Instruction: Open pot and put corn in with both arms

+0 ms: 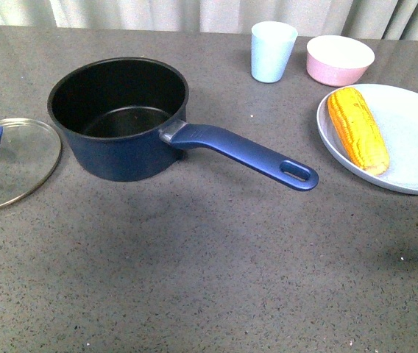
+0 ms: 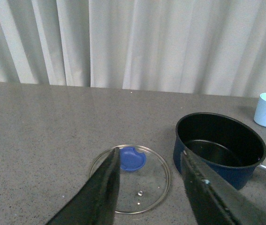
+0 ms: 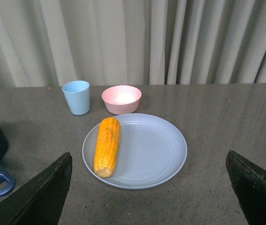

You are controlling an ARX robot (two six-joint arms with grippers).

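The dark blue pot [image 1: 118,121] stands uncovered on the grey table, its long handle [image 1: 247,154] pointing right. Its glass lid [image 1: 10,163] with a blue knob lies flat to the pot's left. The yellow corn [image 1: 357,129] rests on the left part of a pale blue plate [image 1: 415,140] at the right. Neither arm appears in the front view. My left gripper [image 2: 150,166] is open above the lid [image 2: 133,180], with the pot [image 2: 219,146] beside it. My right gripper [image 3: 147,168] is open wide, held back from the plate [image 3: 147,150] and the corn [image 3: 107,144].
A pale blue cup [image 1: 272,51] and a pink bowl [image 1: 339,59] stand at the back, behind the plate. Pale curtains hang beyond the table's far edge. Bare grey tabletop [image 1: 209,279] stretches in front of the pot.
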